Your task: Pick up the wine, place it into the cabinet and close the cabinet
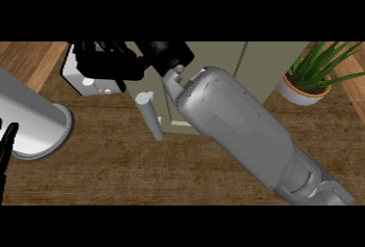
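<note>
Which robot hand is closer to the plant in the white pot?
The right robot hand. It is up by the cabinet, left of the plant. The left robot hand only peeks in at the far left edge.

Right hand (114, 60): fingers cut by the top edge; grasp unreadable. Cabinet (242, 67): largely masked by the right forearm (235, 125). Left hand (7, 140): possibly one finger showing. Wine: not discernible.

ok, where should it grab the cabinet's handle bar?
Probably mid-length on the handle, with the fingers curling round it from the view's left. It is a slim round bar, and the right forearm crowds its other side, towards the cabinet.
</note>
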